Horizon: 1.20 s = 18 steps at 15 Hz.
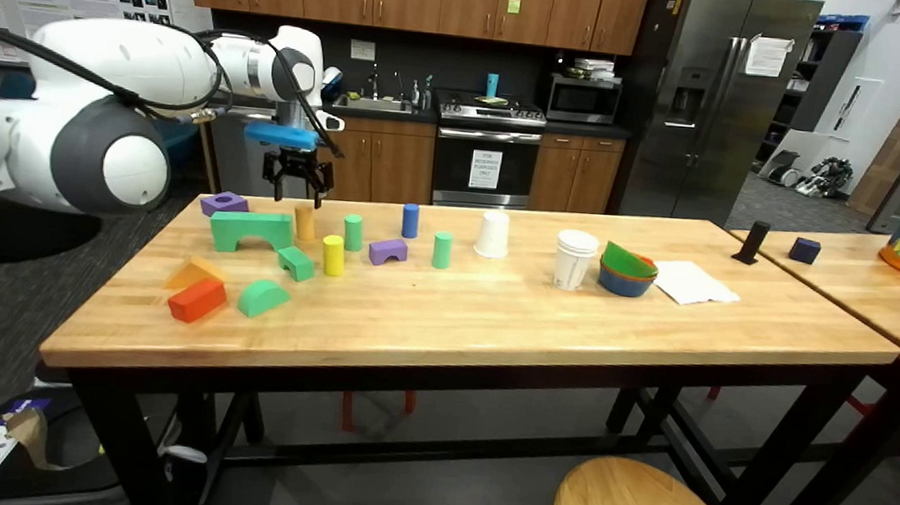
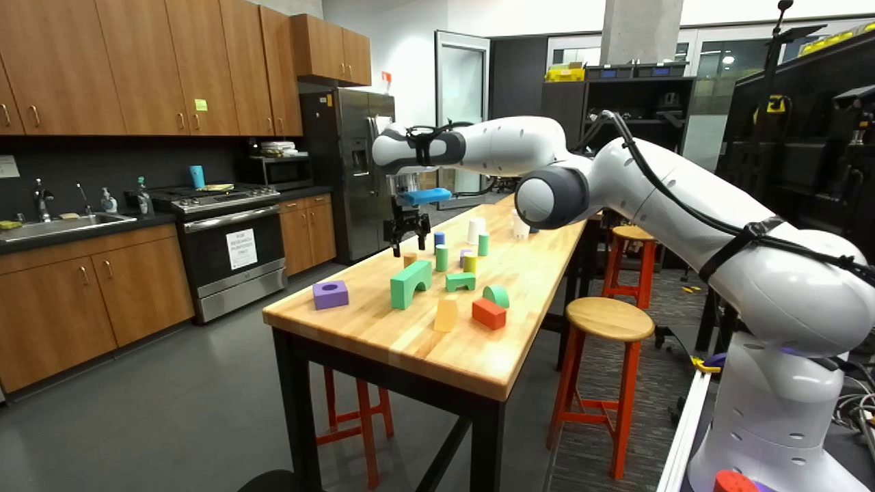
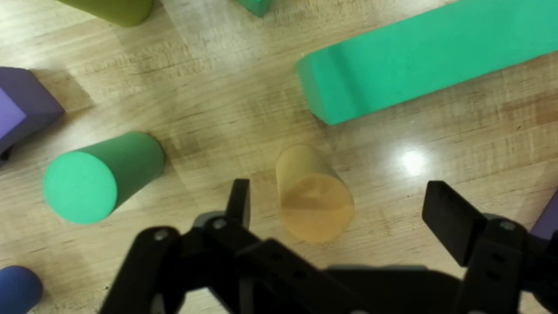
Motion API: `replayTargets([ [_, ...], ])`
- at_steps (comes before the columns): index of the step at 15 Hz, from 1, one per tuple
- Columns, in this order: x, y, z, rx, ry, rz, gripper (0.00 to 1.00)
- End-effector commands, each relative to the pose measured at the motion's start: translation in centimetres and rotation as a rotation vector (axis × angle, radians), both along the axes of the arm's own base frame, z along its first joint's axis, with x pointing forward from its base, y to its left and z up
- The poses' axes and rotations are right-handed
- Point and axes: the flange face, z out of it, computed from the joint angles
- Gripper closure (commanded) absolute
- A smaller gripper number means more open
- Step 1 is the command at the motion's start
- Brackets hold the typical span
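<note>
Gripper (image 1: 298, 192): spread, its fingers (image 3: 453, 224) well apart and directed downward. It hangs over the tan cylinder (image 3: 317, 209), which stands upright on the table (image 1: 413, 314). In the wrist view the cylinder shows in the gap between the fingers, with bare wood visible on either side of it. In both exterior views the fingertips are close above its top. Over the fingers, a blue part (image 1: 281, 136) is fixed to the white arm (image 1: 116, 62).

Immediate surroundings: the green arch (image 3: 418, 61) stands on its feet near the tan cylinder, one end toward it. On another side stands a green cylinder (image 3: 104, 176), upright. Beyond that are the blue cylinder (image 3: 19, 288), also upright, and the purple arch (image 1: 388, 252). The purple block (image 1: 223, 203), round hole uppermost, lies near a table corner.

Next outward: the yellow cylinder (image 1: 333, 255) and a further green cylinder (image 1: 441, 250), both upright; the small green arch (image 1: 296, 264), near the large one.

At the table end: the red block (image 1: 197, 300), orange wedge (image 1: 195, 271) and green half-round (image 1: 262, 298), near one another.

Along the table the opposite way: an inverted white cup (image 1: 492, 234), stacked cups (image 1: 574, 260) set upright, and nested bowls (image 1: 626, 285), the green one tilted. White paper (image 1: 692, 284) lies just beside the bowls.
</note>
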Motion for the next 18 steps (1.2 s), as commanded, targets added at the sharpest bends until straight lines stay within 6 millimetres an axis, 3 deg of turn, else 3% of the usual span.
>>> replayTargets([
  [1,0.5,-0.2,0.1,0.011,-0.041,0.014,0.00],
  [9,1.6,-0.2,0.4,0.001,-0.134,0.037,0.00],
  [18,1.5,-1.6,-0.5,0.001,-0.117,0.010,0.00],
])
